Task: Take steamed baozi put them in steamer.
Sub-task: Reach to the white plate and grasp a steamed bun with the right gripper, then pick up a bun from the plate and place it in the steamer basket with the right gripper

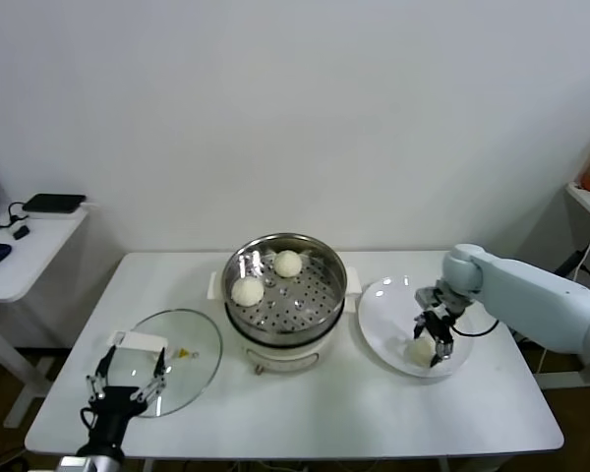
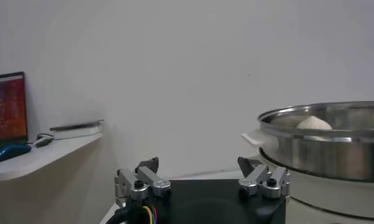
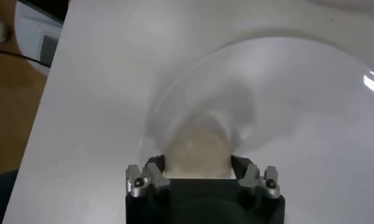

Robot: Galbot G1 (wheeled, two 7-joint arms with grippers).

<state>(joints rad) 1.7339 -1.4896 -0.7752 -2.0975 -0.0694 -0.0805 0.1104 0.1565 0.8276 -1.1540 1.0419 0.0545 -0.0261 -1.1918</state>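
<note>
Right pincer: I have it down over the white plate at the right of the head view, jaws set to either side of one baozi; the right wrist view shows the bun between the fingers, which look closed to its flanks, though I cannot tell how firm the contact is.
Left pincer: parked at lower left of the head view over the glass lid, fingers spread wide, nothing in them.
Baozi placed: two sit on the perforated floor of the steamer at frame centre, one to the left side, one toward the back.
How it will handle: I judge the bun light, soft and easily dented, with a smooth skin that may stick or slide; I would squeeze gently.
Where to hold: across its widest part, low on the sides, as the jaws now stand.
Edges: the plate rim is shallow; the steamer's steel wall stands much higher and needs a clear lift before crossing.
Open room: bare worktop lies between plate and steamer; the basket's right and front floor is free for a drop.
</note>
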